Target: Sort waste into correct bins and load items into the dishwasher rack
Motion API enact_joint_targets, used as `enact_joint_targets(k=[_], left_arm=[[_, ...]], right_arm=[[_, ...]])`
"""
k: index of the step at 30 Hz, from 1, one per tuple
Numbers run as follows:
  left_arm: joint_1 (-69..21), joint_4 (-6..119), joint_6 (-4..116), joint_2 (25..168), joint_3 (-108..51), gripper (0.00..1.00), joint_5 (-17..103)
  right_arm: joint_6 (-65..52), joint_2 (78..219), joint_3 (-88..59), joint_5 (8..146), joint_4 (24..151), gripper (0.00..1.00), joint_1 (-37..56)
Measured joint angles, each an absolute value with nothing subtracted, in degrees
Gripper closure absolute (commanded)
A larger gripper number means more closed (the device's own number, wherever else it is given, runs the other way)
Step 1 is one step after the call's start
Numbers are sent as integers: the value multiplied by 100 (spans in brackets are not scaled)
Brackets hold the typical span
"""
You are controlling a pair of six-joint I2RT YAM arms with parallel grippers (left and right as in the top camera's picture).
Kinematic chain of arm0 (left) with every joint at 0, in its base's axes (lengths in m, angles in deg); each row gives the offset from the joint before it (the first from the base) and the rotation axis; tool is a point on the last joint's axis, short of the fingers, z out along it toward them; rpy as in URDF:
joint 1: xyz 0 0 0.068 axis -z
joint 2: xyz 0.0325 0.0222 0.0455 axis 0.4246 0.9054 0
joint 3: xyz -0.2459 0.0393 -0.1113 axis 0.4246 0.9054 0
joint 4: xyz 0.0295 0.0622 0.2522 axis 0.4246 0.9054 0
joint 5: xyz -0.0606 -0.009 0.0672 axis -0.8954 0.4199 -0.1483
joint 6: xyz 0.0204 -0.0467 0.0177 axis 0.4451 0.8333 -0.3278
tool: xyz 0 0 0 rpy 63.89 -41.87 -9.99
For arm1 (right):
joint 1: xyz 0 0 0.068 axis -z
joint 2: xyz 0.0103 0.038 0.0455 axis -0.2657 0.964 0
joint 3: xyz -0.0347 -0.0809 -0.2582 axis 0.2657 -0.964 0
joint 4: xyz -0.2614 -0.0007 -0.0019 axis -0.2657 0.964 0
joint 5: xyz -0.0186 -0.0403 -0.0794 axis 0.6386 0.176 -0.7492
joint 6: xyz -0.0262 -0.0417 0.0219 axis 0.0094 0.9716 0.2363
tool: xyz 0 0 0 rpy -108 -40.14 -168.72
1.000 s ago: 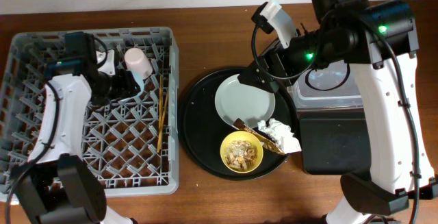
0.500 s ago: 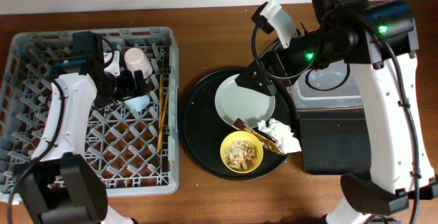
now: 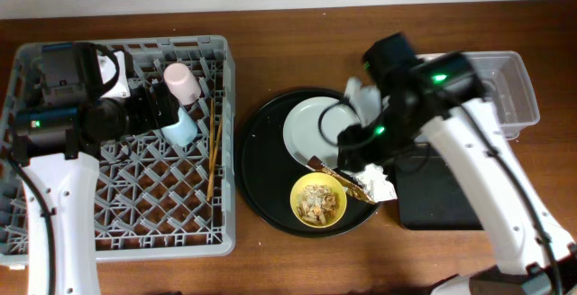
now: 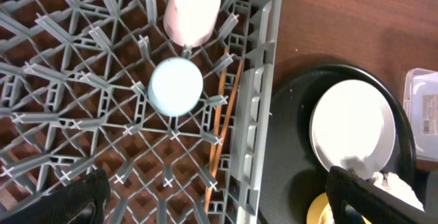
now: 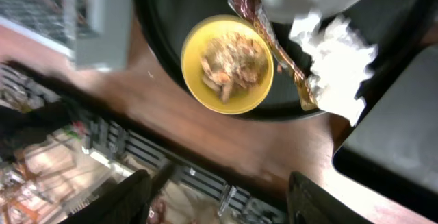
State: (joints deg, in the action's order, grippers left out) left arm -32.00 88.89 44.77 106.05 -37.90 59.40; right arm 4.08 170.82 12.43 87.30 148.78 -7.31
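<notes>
The grey dishwasher rack (image 3: 54,214) holds a pink cup (image 3: 180,83), a blue cup (image 3: 183,126) standing mouth down, and two chopsticks (image 3: 214,151). My left gripper (image 3: 165,110) is open and empty, just left of the blue cup (image 4: 176,87). The grey-green plate (image 3: 311,128), the yellow bowl (image 3: 318,200) of beige scraps, the snack wrapper (image 3: 335,174) and the white napkin (image 3: 377,185) lie on the round black tray. My right gripper (image 3: 354,149) hangs open and empty over them; its wrist view shows bowl (image 5: 227,63), wrapper (image 5: 274,46) and napkin (image 5: 335,66).
The large round black tray (image 3: 261,178) sits between the rack and the bins. The clear tub (image 3: 514,96) is at the far right, with the shallow black tray (image 3: 442,196) in front of it. The table's front edge is close below the bowl.
My left gripper has let go of the blue cup and drawn back left. My right arm has swung off the clear tub and down over the plate and napkin.
</notes>
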Motion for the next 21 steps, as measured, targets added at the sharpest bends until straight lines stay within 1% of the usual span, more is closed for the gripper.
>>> enact_joint_targets(k=[1, 3, 5, 9, 10, 12, 13, 14, 18, 19, 20, 21], left_arm=[[-3200, 8889, 4477, 10605, -3790, 1, 5937], [-3204, 8893, 4480, 10605, -3788, 1, 5940], [-3204, 8891, 4477, 10605, -3788, 1, 5940], [-3204, 8895, 4480, 10605, -3788, 1, 5935], [-3211, 8889, 4480, 10605, -3788, 1, 5940], [-3211, 8897, 4480, 10605, -3788, 1, 5935], [-3211, 8900, 4480, 10605, -3788, 1, 5937], [-3211, 8897, 4480, 10605, -3788, 1, 5937], [-3211, 8897, 4480, 10605, -3788, 1, 5937], [-3211, 8897, 4480, 10605, -3788, 1, 5937], [-3211, 8900, 4477, 10605, -3790, 1, 5935], [-3211, 8897, 4477, 10605, -3790, 1, 5935]], right_arm=[[329, 17082, 668, 8686, 14644, 42, -1002], [202, 17065, 4, 8653, 13982, 42, -1557], [-165, 17063, -639, 8500, 13009, 42, -2292], [-1103, 17054, -1516, 7506, 11595, 43, -3308], [-1251, 17058, -1752, 7342, 11193, 46, -3502], [-1382, 17060, -2097, 7193, 10705, 48, -3708], [-1452, 17063, -2355, 7123, 10340, 53, -3754], [-1481, 17063, -2490, 7062, 10179, 55, -3758], [-1513, 17063, -2818, 6948, 9759, 55, -3758], [-1513, 17063, -2886, 6931, 9706, 44, -3758], [-1507, 17063, -2930, 6929, 9663, 19, -3758], [-1492, 17063, -2967, 6924, 9650, 1, -3758]])
